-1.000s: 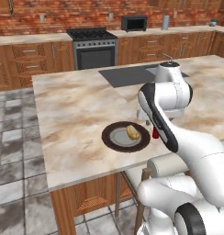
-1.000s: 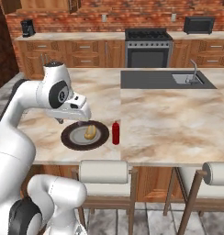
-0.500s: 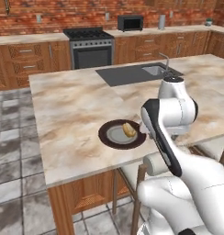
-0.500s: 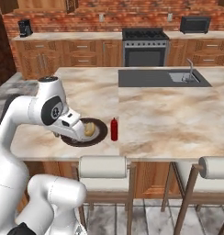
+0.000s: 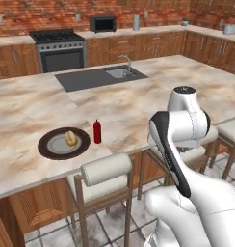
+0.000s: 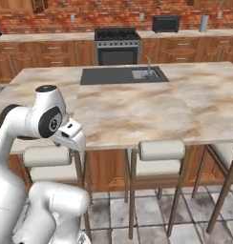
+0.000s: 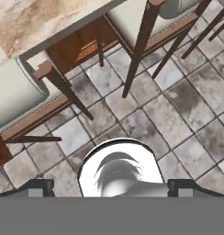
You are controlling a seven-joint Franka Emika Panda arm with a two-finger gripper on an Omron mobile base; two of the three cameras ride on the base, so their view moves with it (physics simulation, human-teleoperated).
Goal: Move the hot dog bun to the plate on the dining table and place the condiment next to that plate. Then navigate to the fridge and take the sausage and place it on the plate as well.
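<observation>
The base has driven off to the right along the table [image 5: 138,103], so both base views have shifted: the plate [image 5: 48,149] with the bun [image 5: 70,138] and the bottle [image 5: 97,131] now sit far left. The arm has pulled back off the table edge, over the stools [image 5: 107,170].
</observation>
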